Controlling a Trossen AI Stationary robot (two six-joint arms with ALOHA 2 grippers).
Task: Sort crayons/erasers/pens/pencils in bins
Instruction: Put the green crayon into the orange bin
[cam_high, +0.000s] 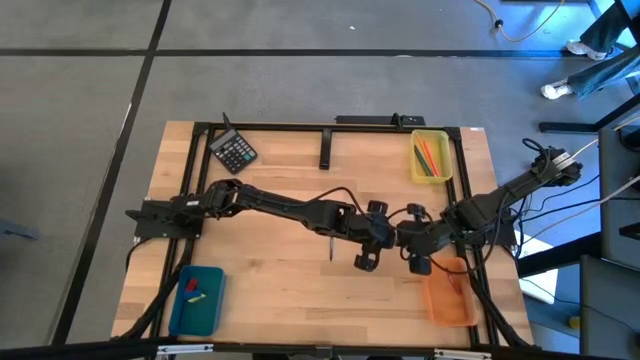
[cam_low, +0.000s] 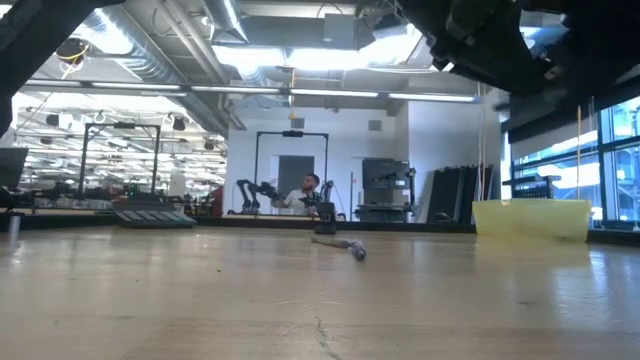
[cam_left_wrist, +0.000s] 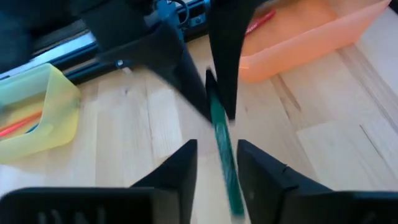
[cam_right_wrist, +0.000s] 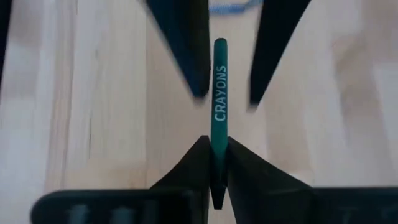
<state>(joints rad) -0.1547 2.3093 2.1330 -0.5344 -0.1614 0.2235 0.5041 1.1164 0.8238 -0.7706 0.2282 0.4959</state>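
While right gripper (cam_right_wrist: 216, 163) clamps green crayon (cam_right_wrist: 219, 93), left gripper (cam_left_wrist: 216, 163) apart, wooden table (cam_high: 280, 280).

Both arms are matte black, chunky jointed segments with thin black cables looping along them. Left gripper (cam_left_wrist: 214, 163) has two flat, wedge-shaped dark fingers on a wide black bar; right gripper (cam_right_wrist: 214, 163) looks the same, tapering to points.

Bright, even overhead light (ceiling strips glare in the low view); both wrist views are motion-blurred.
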